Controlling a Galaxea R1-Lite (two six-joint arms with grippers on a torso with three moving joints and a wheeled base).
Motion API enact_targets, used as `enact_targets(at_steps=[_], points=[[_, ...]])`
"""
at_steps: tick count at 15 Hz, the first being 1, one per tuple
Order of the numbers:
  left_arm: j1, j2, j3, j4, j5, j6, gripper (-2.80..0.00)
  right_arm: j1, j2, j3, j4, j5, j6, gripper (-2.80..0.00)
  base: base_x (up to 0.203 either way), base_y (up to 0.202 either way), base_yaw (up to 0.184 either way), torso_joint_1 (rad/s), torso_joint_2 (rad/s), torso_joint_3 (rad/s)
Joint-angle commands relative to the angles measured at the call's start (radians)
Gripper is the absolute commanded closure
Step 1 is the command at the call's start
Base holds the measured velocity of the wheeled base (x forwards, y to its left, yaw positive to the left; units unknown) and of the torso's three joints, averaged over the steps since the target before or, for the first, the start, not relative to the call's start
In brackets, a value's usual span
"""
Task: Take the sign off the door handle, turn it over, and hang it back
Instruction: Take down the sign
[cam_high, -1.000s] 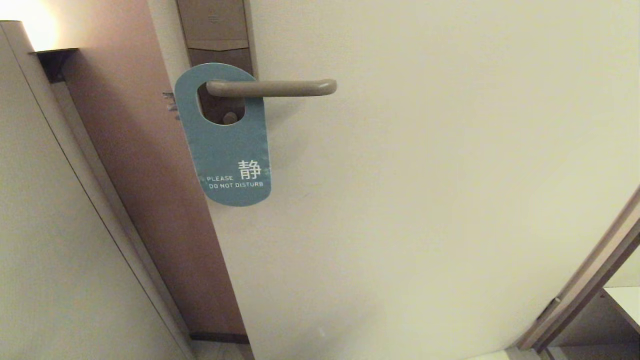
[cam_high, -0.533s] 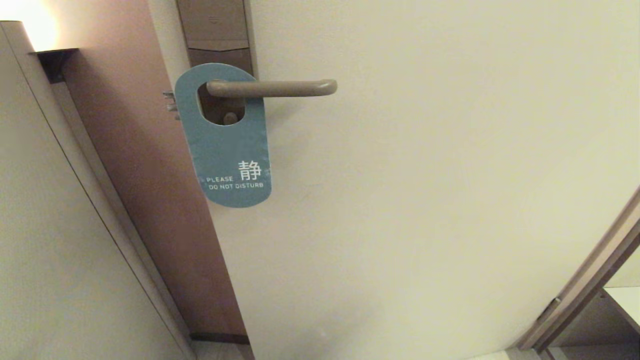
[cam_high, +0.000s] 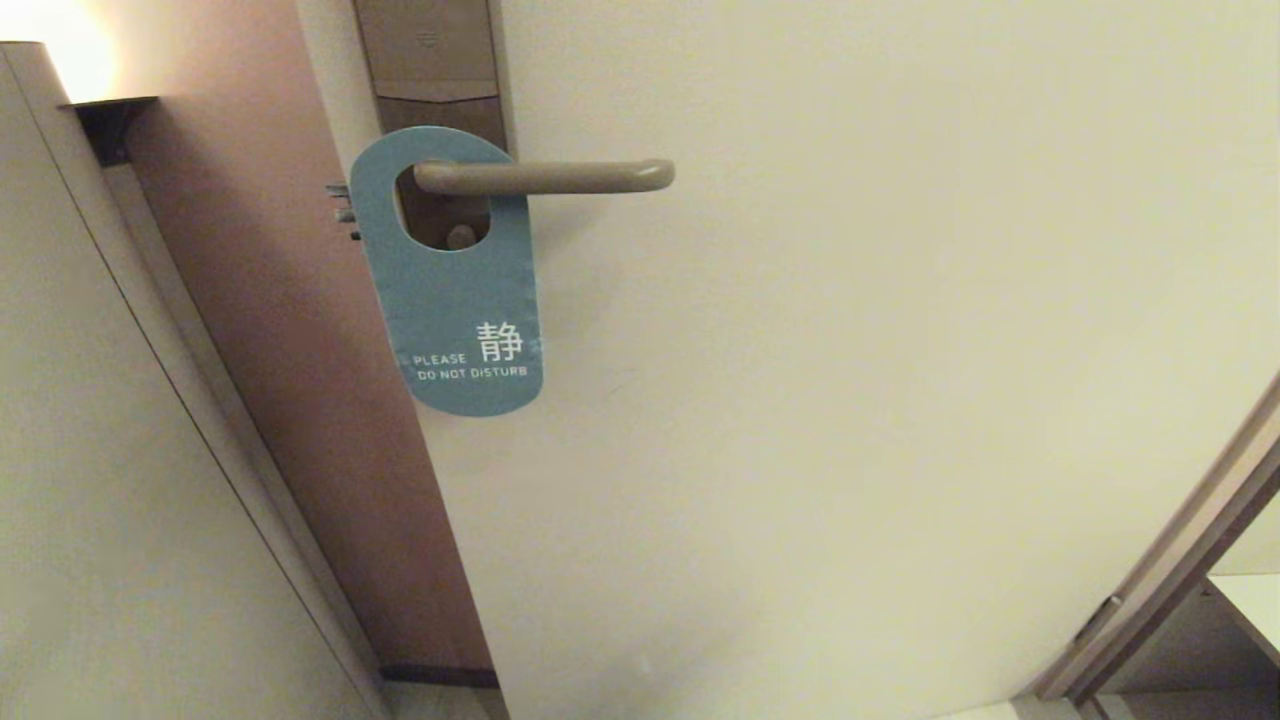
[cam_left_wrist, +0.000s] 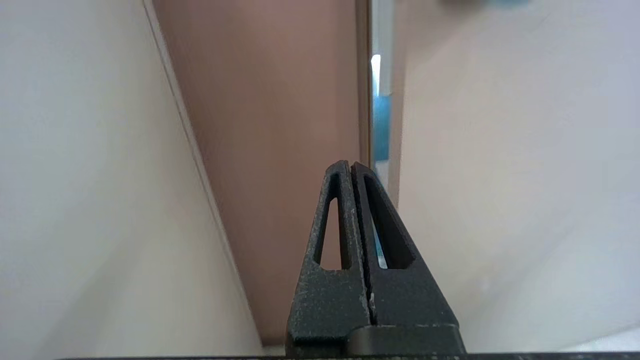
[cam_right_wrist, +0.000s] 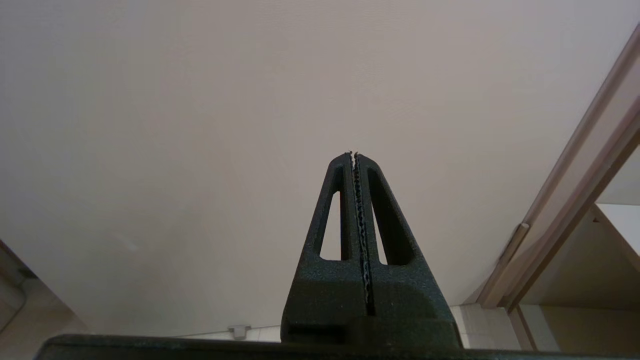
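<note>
Head view: sign, blue side out, hangs on handle as a second ago, untouched. Left gripper and right gripper, fingers together, empty, below; removal not begun.

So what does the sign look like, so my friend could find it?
Look at the big pale door, then its grey handle near the top. The sign hangs from it by an oval hole: a blue rounded card, the only blue thing there, with white words saying PLEASE DO NOT DISTURB.
</note>
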Motion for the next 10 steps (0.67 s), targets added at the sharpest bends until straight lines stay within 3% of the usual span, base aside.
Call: enact_targets(at_steps=[1,6,10], points=[[0.0,0.069,-0.054,0.0,-0.006,-0.001,0.0,0.001,0.0,0.0,0.0,0.0,0.0,0.0,0.0,0.0,0.0,0.0,0.0,0.0],[-0.029,0.219,-0.178,-0.007,-0.024,-0.015,0.0,0.001,0.0,0.0,0.0,0.0,0.0,0.0,0.0,0.0,0.0,0.0,0.0,0.0],[-0.123,0.347,-0.304,-0.006,-0.015,-0.066,0.0,0.001,0.0,0.0,0.0,0.0,0.0,0.0,0.0,0.0,0.0,0.0,0.0,0.0]])
